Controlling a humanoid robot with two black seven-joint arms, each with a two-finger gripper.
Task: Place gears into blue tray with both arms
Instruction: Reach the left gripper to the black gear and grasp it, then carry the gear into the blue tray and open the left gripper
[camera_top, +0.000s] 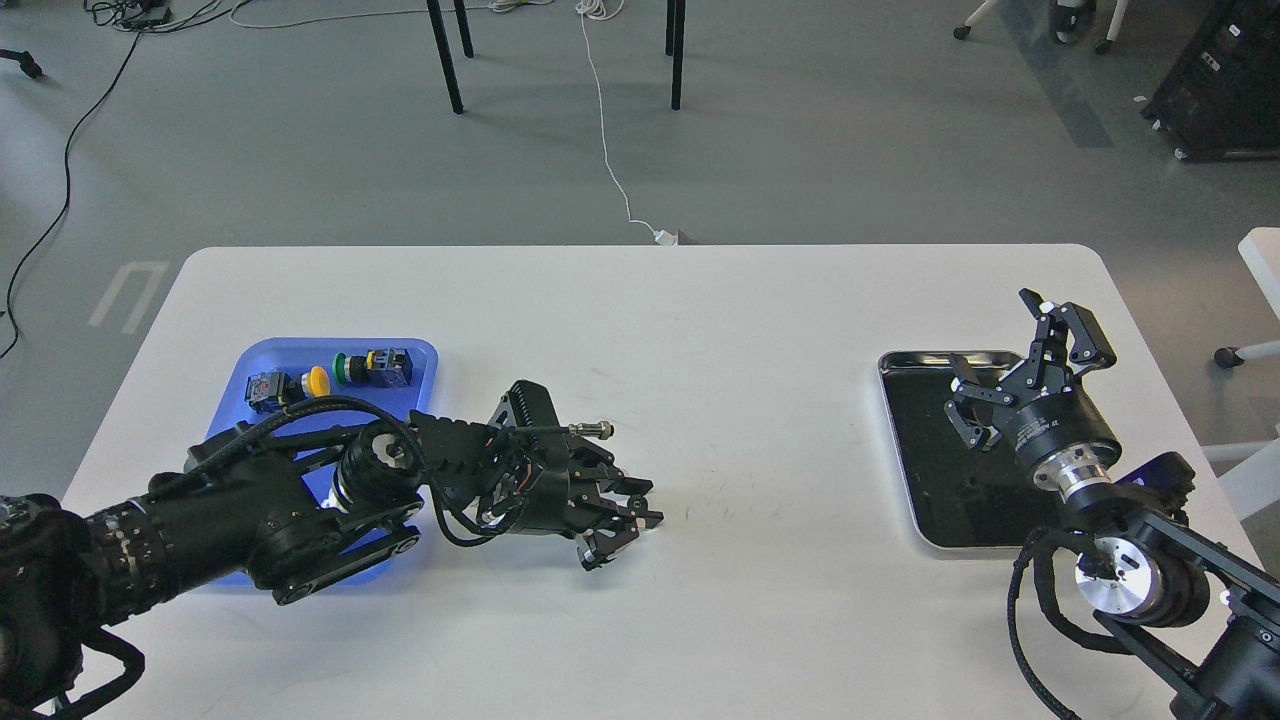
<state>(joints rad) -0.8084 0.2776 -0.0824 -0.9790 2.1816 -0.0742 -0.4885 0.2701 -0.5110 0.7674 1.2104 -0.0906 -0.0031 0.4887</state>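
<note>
The blue tray (420, 352) lies at the left of the white table, and my left arm covers its near half. My left gripper (645, 506) is low over the table to the right of the tray. Its fingers are drawn close around a small black gear (640, 507), which is mostly hidden between them. At the right, my right gripper (1008, 366) hangs open over the far part of the metal tray (900, 365) with nothing between its fingers.
Coloured push-button switches (372, 367) lie along the blue tray's far edge. The metal tray has a black inside with a tiny dark speck (968, 487) near its front. The table (760, 330) stretches white between the two trays.
</note>
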